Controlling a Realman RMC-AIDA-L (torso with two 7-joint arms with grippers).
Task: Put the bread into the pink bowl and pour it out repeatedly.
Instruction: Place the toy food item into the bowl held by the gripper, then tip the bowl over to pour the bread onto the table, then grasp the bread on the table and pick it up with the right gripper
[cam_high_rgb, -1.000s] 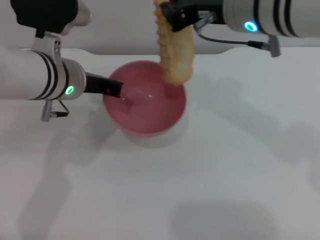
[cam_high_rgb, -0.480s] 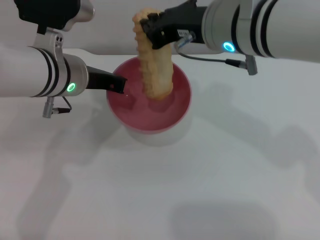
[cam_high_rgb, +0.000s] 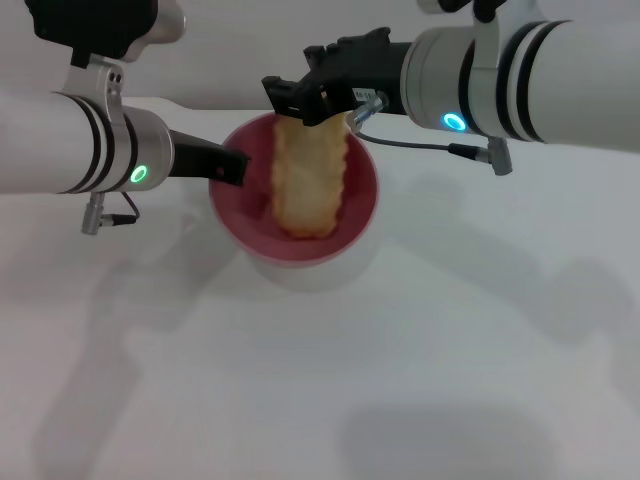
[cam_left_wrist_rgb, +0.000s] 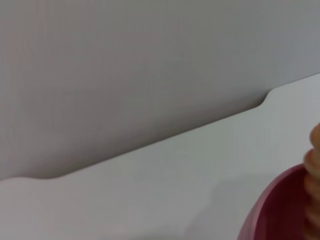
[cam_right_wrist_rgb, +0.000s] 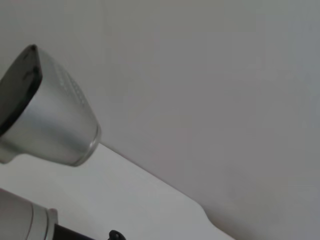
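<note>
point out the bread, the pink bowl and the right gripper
bread (cam_high_rgb: 305, 180): head view, middle of its ridged top.
pink bowl (cam_high_rgb: 362, 190): head view, inner wall on the robot's right.
right gripper (cam_high_rgb: 300, 100): head view, fingertips at the bread's upper end.

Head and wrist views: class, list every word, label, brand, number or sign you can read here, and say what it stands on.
None: no readable text appears in any view.
The pink bowl and the bread are plain.
The left gripper and the right gripper bear no legible lettering.
Each forearm shows only a glowing ring light, not a character.
</note>
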